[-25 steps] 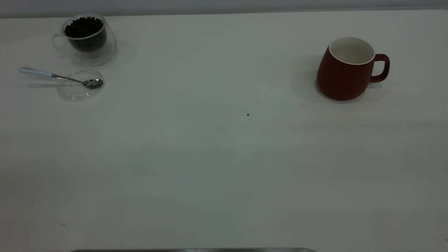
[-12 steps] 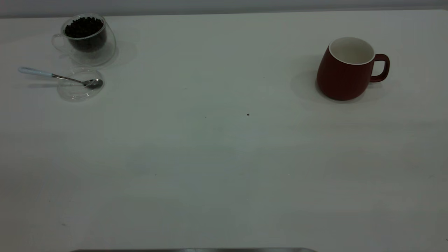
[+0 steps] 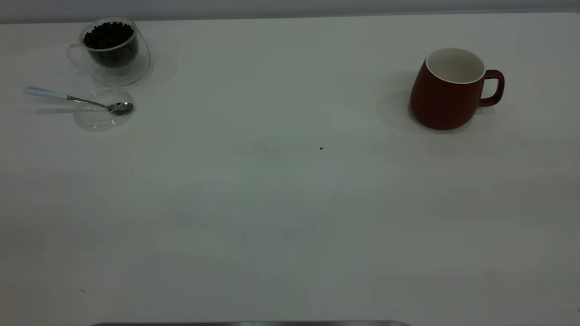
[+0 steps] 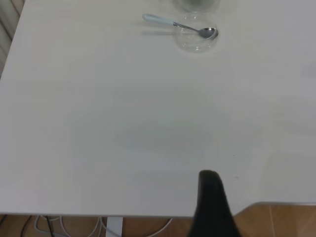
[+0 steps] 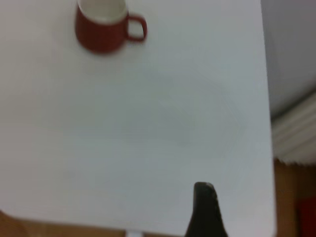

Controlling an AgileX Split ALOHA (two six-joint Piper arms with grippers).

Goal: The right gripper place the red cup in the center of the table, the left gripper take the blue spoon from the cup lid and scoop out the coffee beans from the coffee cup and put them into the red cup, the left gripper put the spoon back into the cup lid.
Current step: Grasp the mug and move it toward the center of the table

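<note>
The red cup (image 3: pixel 446 93) stands upright and empty at the table's (image 3: pixel 290 213) far right, handle pointing right; the right wrist view shows it (image 5: pixel 101 27) far from my right gripper (image 5: pixel 204 190), which hangs over the table's near edge. At the far left the clear coffee cup (image 3: pixel 113 50) holds a heap of coffee beans (image 3: pixel 108 35). Just in front of it lies the cup lid (image 3: pixel 102 113), with the blue spoon (image 3: pixel 72 98) resting bowl-in-lid and handle pointing left. My left gripper (image 4: pixel 210 178) hovers at the near table edge, far from spoon (image 4: pixel 173 23) and lid (image 4: pixel 196 38). Neither gripper shows in the exterior view.
A tiny dark speck (image 3: pixel 321 148) lies near the table's middle. White cables (image 4: pixel 74 227) and a wooden floor (image 4: pixel 281 222) show below the table edge in the left wrist view. A grey strip (image 3: pixel 249 323) runs along the near edge in the exterior view.
</note>
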